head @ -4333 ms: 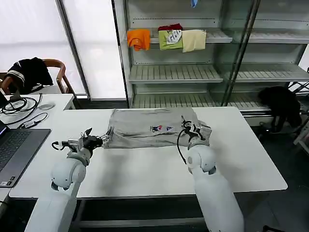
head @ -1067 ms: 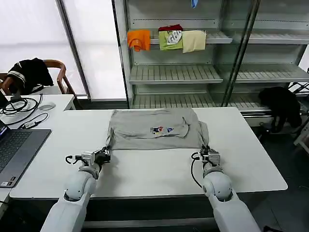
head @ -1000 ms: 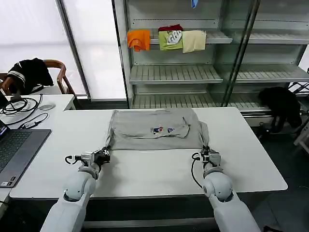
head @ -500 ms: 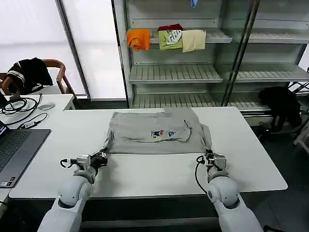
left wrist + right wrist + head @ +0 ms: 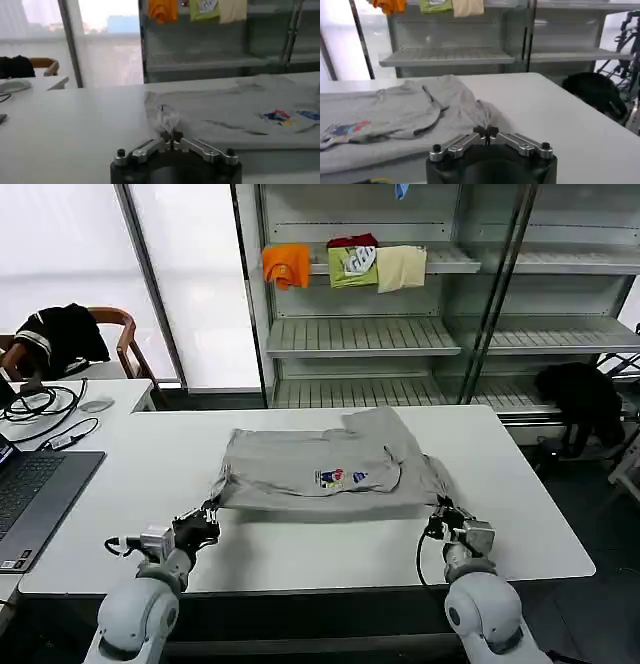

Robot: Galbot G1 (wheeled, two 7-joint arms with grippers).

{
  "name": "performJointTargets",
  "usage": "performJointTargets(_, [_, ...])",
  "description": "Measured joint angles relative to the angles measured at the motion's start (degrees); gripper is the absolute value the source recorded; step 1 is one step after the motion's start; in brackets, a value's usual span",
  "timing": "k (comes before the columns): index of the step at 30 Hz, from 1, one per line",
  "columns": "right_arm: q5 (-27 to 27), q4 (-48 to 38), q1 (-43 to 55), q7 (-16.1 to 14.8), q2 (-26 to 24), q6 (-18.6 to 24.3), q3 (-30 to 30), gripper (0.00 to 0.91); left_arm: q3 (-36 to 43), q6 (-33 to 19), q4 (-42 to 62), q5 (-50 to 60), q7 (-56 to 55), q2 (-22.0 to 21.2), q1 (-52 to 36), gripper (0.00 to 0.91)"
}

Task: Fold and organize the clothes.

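Left gripper (image 5: pixel 207 522): near the front edge of the table (image 5: pixel 120 484), fingers pinched together on the shirt's (image 5: pixel 320 469) near left corner; in the left wrist view the tips (image 5: pixel 171 134) meet on a raised peak of grey cloth.

Right gripper (image 5: pixel 443 520): near the front right, clamped likewise on the near right corner, cloth gathered at its tips (image 5: pixel 486 131).

Shirt: grey, lying folded across the table's middle, near edge pulled taut between both grippers. Small multicolour chest print (image 5: pixel 340 477) faces up; no lettering legible.

Shelf (image 5: pixel 440 256) behind: orange, green and cream folded clothes; the green one bears a print too small to read.

Laptop (image 5: pixel 30 489) at the table's left, cut off by the frame.
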Motion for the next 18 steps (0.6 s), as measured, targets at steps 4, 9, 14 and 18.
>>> performJointTargets(4, [0.00, 2.24, -3.06, -0.02, -0.28, 0.22, 1.27, 0.000, -1.51, -0.04, -3.11, -0.36, 0.54, -0.49, 3.61, 0.020])
performJointTargets(9, [0.04, 3.99, -6.59, -0.15, -0.15, 0.60, 2.25, 0.000, -3.09, -0.10, -6.39, -0.56, 0.95, -0.19, 7.79, 0.020])
performJointTargets(14, [-0.41, 4.85, -9.73, 0.14, 0.14, 1.24, 2.22, 0.000, -4.11, -0.40, -7.98, -0.51, 1.37, -0.39, 11.15, 0.020])
performJointTargets(18, [-0.45, 5.76, -11.54, 0.36, 0.23, 1.73, 2.23, 0.272, -4.44, -0.85, -8.64, -0.23, 1.61, -0.60, 13.43, 0.020])
